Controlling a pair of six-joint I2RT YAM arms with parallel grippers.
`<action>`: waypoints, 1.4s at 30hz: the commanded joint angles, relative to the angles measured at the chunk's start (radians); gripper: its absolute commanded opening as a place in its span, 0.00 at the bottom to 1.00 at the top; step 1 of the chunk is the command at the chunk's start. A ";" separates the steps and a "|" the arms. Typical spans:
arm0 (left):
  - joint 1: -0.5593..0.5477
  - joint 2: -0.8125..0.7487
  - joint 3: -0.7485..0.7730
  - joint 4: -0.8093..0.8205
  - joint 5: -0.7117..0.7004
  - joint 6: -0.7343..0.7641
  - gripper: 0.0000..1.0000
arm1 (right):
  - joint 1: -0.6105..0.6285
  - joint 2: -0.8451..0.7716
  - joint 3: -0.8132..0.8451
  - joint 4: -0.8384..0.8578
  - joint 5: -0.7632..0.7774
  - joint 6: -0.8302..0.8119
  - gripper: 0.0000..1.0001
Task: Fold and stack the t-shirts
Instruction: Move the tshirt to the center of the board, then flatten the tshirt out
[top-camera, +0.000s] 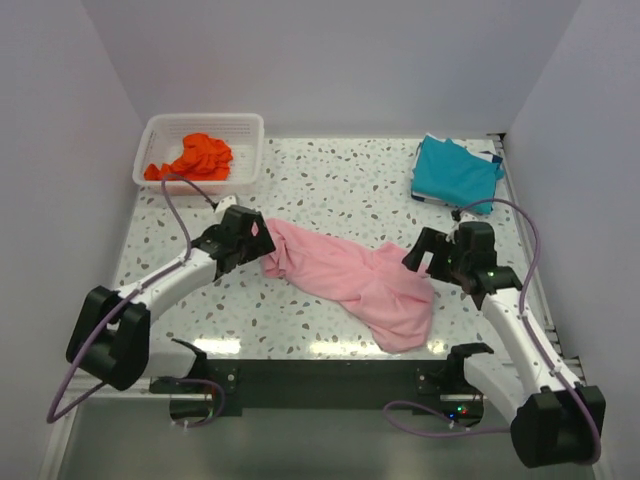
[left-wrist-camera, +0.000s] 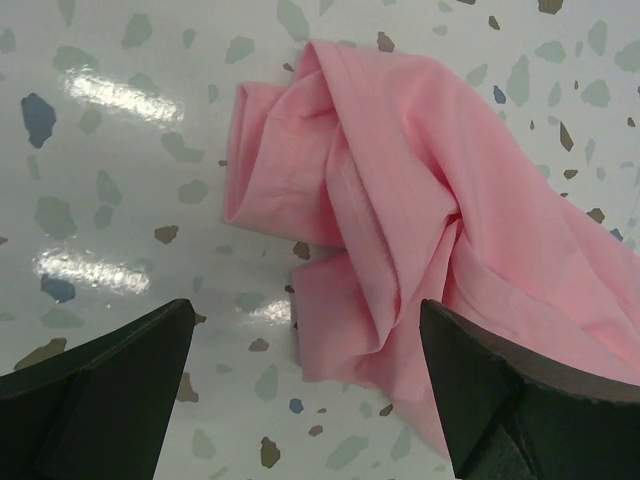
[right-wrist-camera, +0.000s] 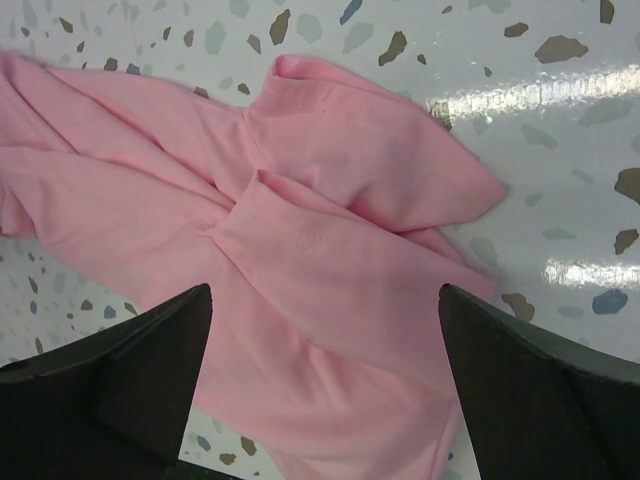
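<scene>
Left jaws are spread wide with nothing between them, and the two black fingers (left-wrist-camera: 110, 395) hang over the bunched left end of the light pink t-shirt (left-wrist-camera: 400, 200). There the hems and a sleeve are gathered into thick soft folds on the speckled tabletop (left-wrist-camera: 120, 180). Right jaws gape just as wide and are empty too, with their fingers (right-wrist-camera: 540, 380) poised above the shirt's other end. At that end a sleeve juts out to a blunt point and the cloth twists over itself at the middle. Whether either set of tips brushes the fabric, I cannot tell. Pulling out to the overhead view, the pink shirt lies as one long rumpled band across the middle of the tabletop. It runs from the left arm (top-camera: 215, 255) down to the near right beside the right arm (top-camera: 480, 270), widening toward the near edge. Far right corner: the teal blue t-shirt (top-camera: 455, 170), folded into a flat squarish packet. Far left corner: the orange-red t-shirt (top-camera: 198, 157), crumpled in a heap inside the white mesh basket (top-camera: 250, 150). All three shirts lie well apart.
</scene>
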 joint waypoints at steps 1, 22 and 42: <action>0.007 0.099 0.093 0.153 0.065 0.048 1.00 | 0.011 0.082 0.034 0.091 -0.047 -0.051 0.99; 0.026 0.404 0.301 0.104 0.036 0.069 0.00 | 0.163 0.616 0.342 0.137 0.125 -0.166 0.93; 0.026 0.142 0.139 0.124 0.048 0.094 0.00 | 0.266 0.839 0.381 0.257 0.383 -0.074 0.18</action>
